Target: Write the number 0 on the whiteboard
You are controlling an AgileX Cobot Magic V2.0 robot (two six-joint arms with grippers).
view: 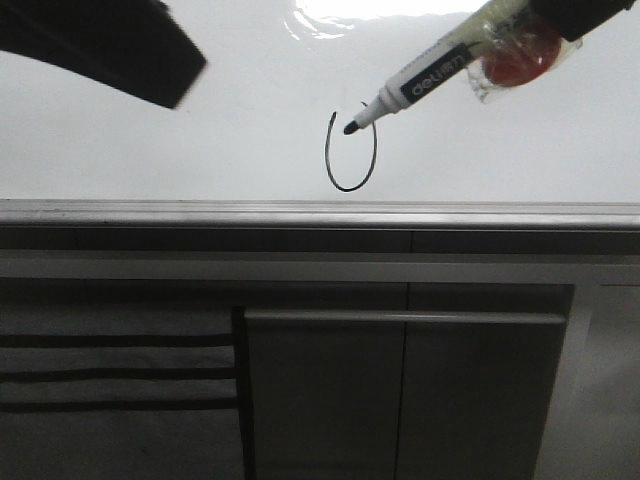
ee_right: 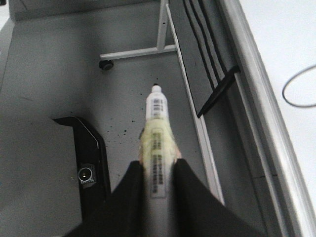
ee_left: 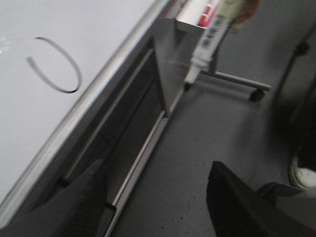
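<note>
Right end effector (ee_right: 157, 180) pinching marker (view: 420, 85); tip well away from whiteboard (view: 150, 150), number 0 (view: 351, 150) nearly closed, top gap remaining; left end effector partly open, empty.

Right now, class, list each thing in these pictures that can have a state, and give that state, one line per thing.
number 0: drawn as an oval, open at its top, not closed.
marker pen: uncapped, tip well away from the oval; not in contact with the board.
whiteboard: otherwise unmarked, glossy with glare.
right gripper: shut on the marker pen.
left gripper: open, holding nothing.
</note>
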